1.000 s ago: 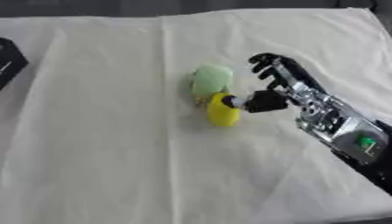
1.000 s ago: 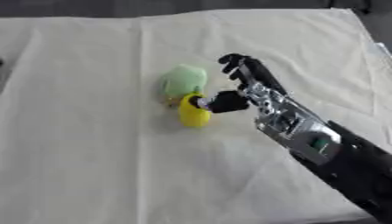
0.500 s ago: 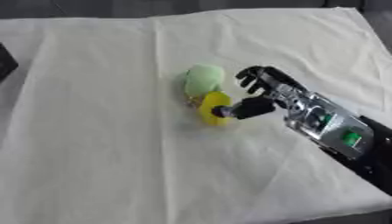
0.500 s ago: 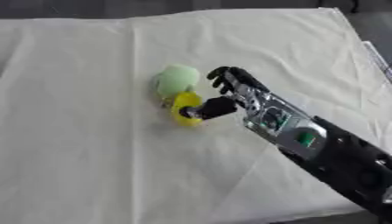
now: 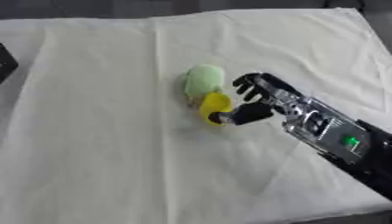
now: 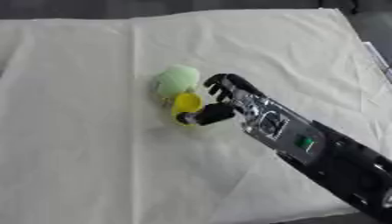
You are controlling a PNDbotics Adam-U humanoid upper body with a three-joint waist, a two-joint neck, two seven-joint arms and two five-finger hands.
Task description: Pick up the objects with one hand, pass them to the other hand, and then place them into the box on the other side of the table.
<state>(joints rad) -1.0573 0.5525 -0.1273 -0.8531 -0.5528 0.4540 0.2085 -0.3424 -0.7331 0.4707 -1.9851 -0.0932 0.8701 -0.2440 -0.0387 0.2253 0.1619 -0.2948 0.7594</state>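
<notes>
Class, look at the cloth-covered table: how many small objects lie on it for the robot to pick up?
2. A pale green object lies near the cloth's middle; a yellow object sits right against its near side, with the right hand at it. Anything hidden beneath the hand cannot be ruled out.

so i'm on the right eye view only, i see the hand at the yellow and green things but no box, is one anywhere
observer: the left eye view shows a dark thing at the picture's left edge, across the cloth from the right hand.
operator: ok is that the box, open side up
observer: cannot tell. Only a slanted dark corner shows, cut off by the frame. It lies slightly farther from the robot than the green object.
</notes>
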